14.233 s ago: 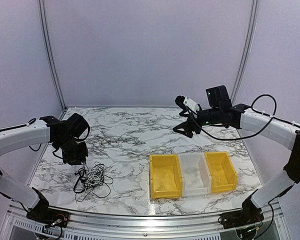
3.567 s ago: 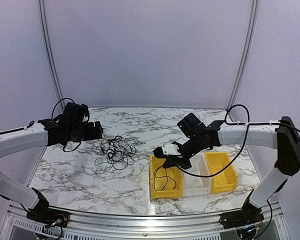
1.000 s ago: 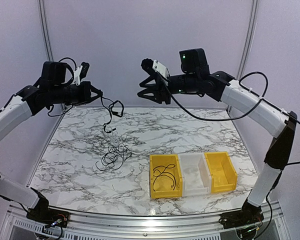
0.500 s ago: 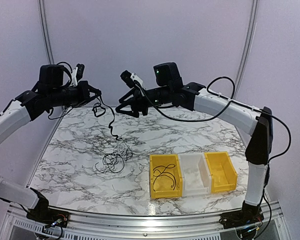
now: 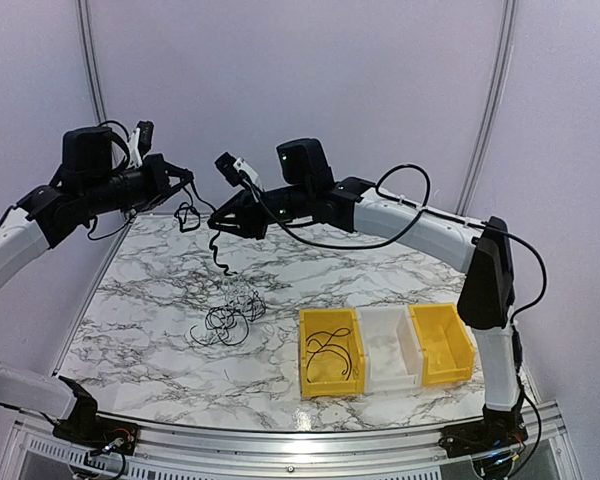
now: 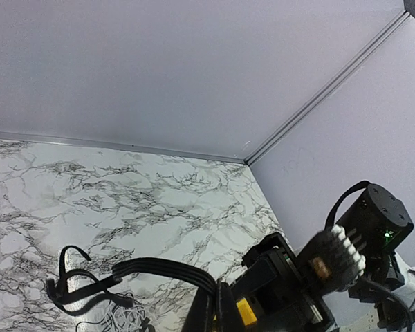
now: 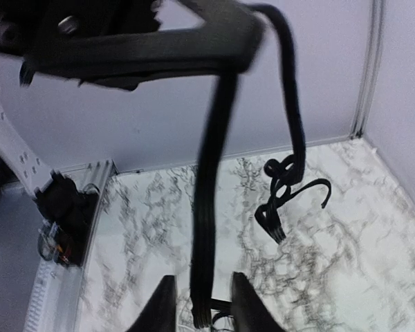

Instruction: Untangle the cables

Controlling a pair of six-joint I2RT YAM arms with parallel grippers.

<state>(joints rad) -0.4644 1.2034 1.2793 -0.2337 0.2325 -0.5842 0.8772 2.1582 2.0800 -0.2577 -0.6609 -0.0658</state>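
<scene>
The cables' tangle (image 5: 230, 310), black and white strands, lies left of centre on the marble table (image 5: 140, 340). One flat black cable (image 5: 216, 245) hangs above it from my left gripper (image 5: 188, 179), which is raised and shut on it. The left wrist view shows that cable (image 6: 159, 266) bending out of the shut left gripper (image 6: 219, 289), with white strands (image 6: 124, 322) below. My right gripper (image 5: 218, 224) is just right of the hanging cable. In the right wrist view the cable (image 7: 209, 207) runs between the right gripper's (image 7: 203, 280) spread fingers (image 7: 166, 304), with gaps on both sides.
A yellow bin (image 5: 330, 313) right of the tangle holds a separate black cable (image 5: 328, 355). Next to it stand a white bin (image 5: 385, 375) and a second yellow bin (image 5: 450, 375). The booth's walls rise behind and beside the table.
The right arm has swung left across the table until its fingers straddle the hanging cable. The left gripper has shifted slightly left, still holding the cable up.
</scene>
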